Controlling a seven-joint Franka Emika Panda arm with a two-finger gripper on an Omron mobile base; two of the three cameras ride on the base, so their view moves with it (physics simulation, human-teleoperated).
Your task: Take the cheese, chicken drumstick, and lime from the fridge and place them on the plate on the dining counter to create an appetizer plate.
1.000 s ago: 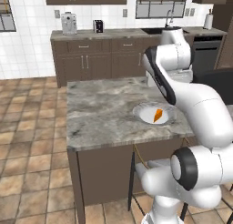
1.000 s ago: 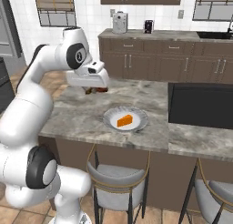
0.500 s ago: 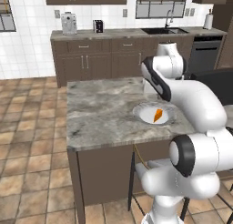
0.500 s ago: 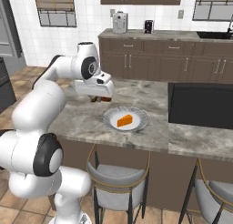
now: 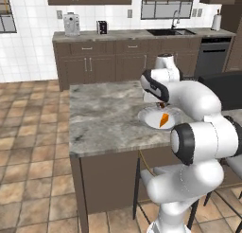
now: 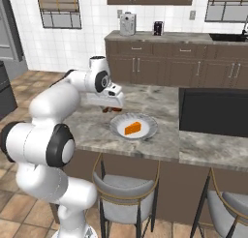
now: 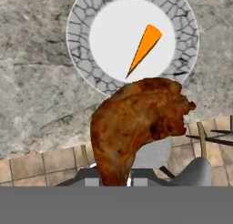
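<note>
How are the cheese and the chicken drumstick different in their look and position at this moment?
The cheese is a smooth orange wedge; the chicken drumstick is a lumpy reddish-brown piece. The cheese lies on the plate; the drumstick is held in the hand, above the counter beside the plate's rim. Both are small next to the plate.

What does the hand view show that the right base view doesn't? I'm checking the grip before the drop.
Hand view: the chicken drumstick close up, shut in the gripper, its plate side hanging over the rim of the plate. Right base view: the arm, stool, sink-side cabinets. Both: cheese on the plate, marbled dining counter.
</note>
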